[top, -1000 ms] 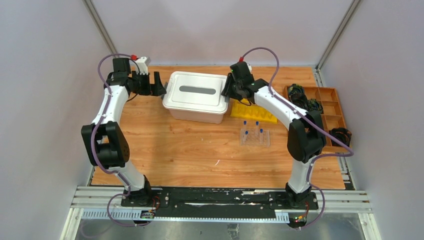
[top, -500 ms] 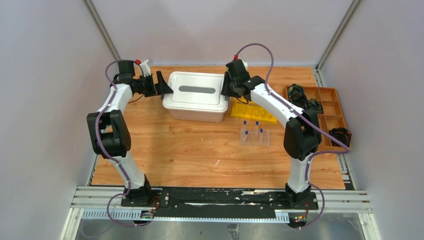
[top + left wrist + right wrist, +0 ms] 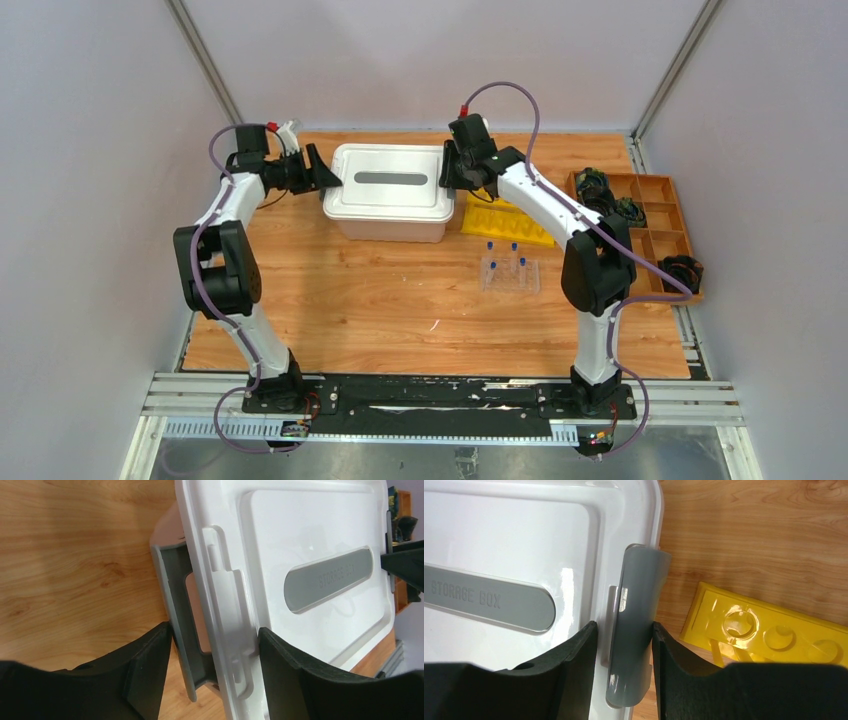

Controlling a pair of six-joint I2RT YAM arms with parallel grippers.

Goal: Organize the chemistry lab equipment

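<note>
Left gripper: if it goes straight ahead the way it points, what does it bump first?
Most likely the grey latch on the end of the white storage box. It sits between the fingers of the left gripper, though depth is hard to judge.

The storage box lid [image 3: 499, 530] is smooth, glossy white plastic; its label strip [image 3: 489, 602] is matt grey. The grey latch [image 3: 636, 625] is shiny plastic. The table [image 3: 350, 290] is smooth wood with visible grain. On the right, the yellow holder [image 3: 769, 630] is glossy plastic and the clear tube rack [image 3: 510, 273] transparent plastic. The left gripper [image 3: 214, 635] and right gripper [image 3: 625, 626] are matt black, faintly grainy.
</note>
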